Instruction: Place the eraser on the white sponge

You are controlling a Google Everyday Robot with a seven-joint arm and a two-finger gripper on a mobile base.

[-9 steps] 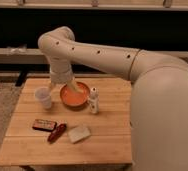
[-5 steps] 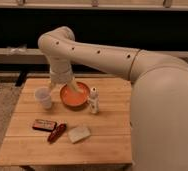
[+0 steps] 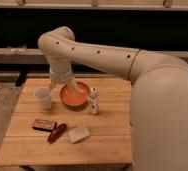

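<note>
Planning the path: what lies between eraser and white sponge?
Camera view: a dark red sausage-shaped object lies between eraser and white sponge; gripper hangs over the orange bowl.

Dark red-edged eraser point(image 3: 44, 124), off-white sponge point(image 3: 79, 133), cream end effector point(image 3: 76, 90) over orange bowl point(image 3: 68, 102)

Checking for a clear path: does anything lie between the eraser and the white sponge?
Yes. A dark red sausage-shaped object lies on the table between the eraser and the sponge. The gripper hangs over the orange bowl behind them; nothing visible stands between it and the eraser.
</note>
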